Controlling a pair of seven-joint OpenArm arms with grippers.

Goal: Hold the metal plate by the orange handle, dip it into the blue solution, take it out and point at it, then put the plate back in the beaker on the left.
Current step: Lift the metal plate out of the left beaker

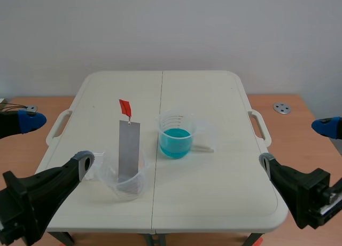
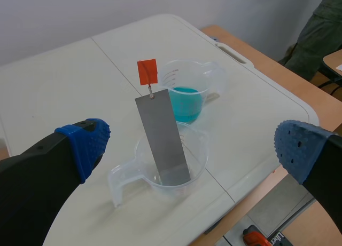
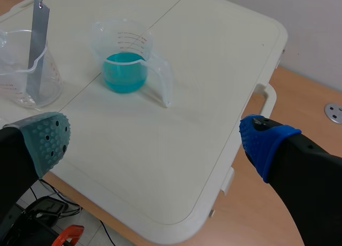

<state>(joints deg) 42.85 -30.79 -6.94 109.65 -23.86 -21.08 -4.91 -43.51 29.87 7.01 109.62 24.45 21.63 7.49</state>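
Standing tilted in left beaker (image 1: 110, 177), scene view: metal plate (image 1: 129, 150), orange handle (image 1: 124, 106) up; blue solution (image 1: 176, 142) in 2nd beaker (image 1: 185, 121) just beside, both on white surface (image 1: 214, 96). Left wrist: left jaws spread, plate ahead betw. them. Right wrist: right jaws spread, blue solution ahead.

Bright, even, diffuse light, white table (image 1: 214, 96) evenly lit, faint soft shadow beside the beaker of blue solution (image 1: 176, 135).

Grey metal plate (image 1: 129, 150) has orange handle (image 1: 125, 107); solution (image 1: 175, 142) is blue.
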